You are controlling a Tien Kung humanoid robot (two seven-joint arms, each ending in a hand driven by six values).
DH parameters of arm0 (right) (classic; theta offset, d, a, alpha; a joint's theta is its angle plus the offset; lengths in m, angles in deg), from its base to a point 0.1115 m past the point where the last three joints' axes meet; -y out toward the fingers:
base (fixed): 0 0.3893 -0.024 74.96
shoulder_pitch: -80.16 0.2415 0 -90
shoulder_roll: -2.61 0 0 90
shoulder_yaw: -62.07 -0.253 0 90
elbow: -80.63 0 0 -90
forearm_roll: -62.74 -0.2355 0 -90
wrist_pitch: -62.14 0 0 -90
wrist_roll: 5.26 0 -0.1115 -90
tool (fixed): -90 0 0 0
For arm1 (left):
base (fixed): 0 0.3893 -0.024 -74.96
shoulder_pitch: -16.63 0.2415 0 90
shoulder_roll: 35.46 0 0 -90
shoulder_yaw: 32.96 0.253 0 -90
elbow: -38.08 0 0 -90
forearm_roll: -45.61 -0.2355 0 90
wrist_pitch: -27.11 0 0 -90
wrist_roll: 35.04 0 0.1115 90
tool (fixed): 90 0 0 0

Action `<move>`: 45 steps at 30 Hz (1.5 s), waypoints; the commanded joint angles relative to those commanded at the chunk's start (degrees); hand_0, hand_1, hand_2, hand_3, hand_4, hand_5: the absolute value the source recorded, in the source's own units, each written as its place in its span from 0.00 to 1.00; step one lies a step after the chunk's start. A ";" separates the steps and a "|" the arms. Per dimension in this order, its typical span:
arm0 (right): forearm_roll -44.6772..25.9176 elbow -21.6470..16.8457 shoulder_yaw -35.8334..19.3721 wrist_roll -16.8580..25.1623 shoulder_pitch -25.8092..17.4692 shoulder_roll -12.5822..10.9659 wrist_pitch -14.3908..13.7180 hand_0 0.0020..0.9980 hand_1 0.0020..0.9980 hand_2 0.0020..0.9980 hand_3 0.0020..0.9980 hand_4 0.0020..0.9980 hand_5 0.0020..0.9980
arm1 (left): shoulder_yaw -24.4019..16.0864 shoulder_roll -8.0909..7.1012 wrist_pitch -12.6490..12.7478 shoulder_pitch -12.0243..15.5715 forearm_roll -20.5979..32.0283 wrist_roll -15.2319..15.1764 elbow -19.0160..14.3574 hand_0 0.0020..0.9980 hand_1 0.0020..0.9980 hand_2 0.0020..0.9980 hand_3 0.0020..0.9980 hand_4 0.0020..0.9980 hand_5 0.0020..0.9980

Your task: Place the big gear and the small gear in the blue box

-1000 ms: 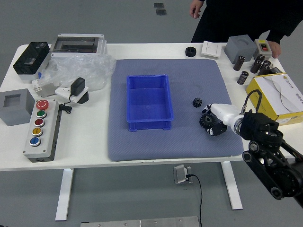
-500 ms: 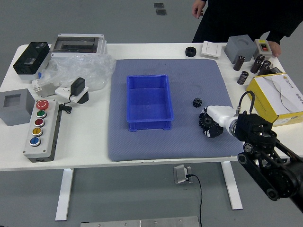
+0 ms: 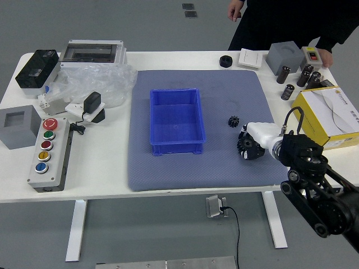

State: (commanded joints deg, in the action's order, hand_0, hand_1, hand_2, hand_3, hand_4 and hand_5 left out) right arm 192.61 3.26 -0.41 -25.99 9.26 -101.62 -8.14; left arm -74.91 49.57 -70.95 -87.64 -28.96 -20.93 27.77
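On mat, blue box lengthwise away, big gear face-up at right hand, openness, grip unclear

Glossy blue plastic forms the box, on a matt grey mat with fine texture.

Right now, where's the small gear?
Head view: small gear lies on the grey mat, right of the blue box, just beyond the right hand.
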 joint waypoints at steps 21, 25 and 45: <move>0.13 -1.78 -3.52 0.50 1.05 0.01 -1.75 0.50 0.44 0.47 0.51 0.49 0.27 | -0.30 -0.18 0.10 -0.10 -0.04 -0.03 0.00 0.79 0.75 0.75 0.69 0.60 0.29; 0.13 -2.64 -4.75 0.53 1.78 -0.05 -1.74 0.50 0.44 0.47 0.51 0.49 0.27 | -0.33 -0.17 0.08 -0.11 -0.02 -0.03 0.00 0.79 0.75 0.75 0.69 0.60 0.29; -0.70 -5.17 -4.35 0.79 8.60 1.93 -1.32 0.52 0.43 0.46 0.49 0.50 0.26 | -0.31 -0.30 0.08 -0.26 0.17 0.01 0.00 0.79 0.75 0.75 0.69 0.61 0.29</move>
State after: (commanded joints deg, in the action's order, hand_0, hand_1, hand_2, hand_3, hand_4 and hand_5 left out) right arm 191.91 -1.91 -4.77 -25.20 17.86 -99.69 -9.46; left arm -75.22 49.27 -70.87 -87.90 -28.78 -20.91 27.77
